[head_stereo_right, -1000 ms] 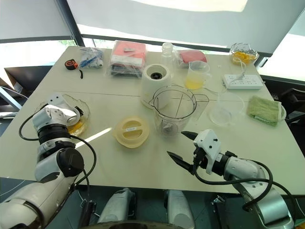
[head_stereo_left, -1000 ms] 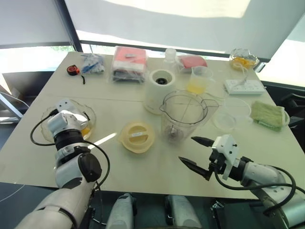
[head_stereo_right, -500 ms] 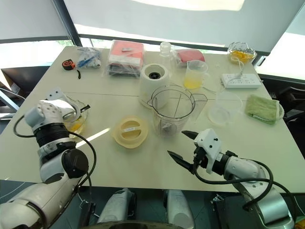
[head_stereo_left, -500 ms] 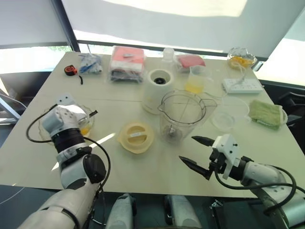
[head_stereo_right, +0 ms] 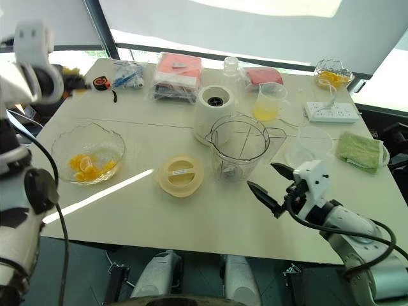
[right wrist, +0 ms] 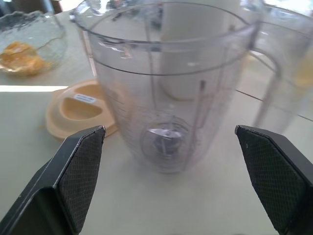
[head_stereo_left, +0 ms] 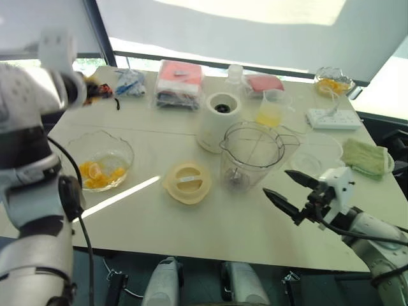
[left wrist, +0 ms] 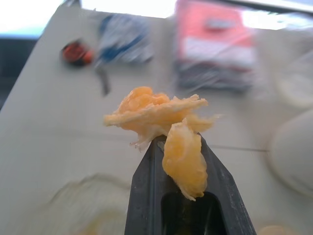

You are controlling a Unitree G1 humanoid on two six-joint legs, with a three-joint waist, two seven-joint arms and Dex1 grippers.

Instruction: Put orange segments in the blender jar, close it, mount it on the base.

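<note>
We see a cream lid [head_stereo_left: 187, 182] lying flat near a glass bowl [head_stereo_left: 121, 144]; a measuring cup [head_stereo_left: 270, 108] of yellow juice, power strip [head_stereo_left: 333, 118] and green cloth [head_stereo_left: 364, 155] sit farther right.

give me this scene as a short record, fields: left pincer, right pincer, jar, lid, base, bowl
left pincer: shut on orange segments, raised over the table's left side
right pincer: open, empty, facing blender jar
jar: blender jar upright on table, no fruit inside, uncovered
lid: cream lid flat on table beside jar
base: white base behind jar, socket bare
bowl: glass bowl holding more segments
</note>
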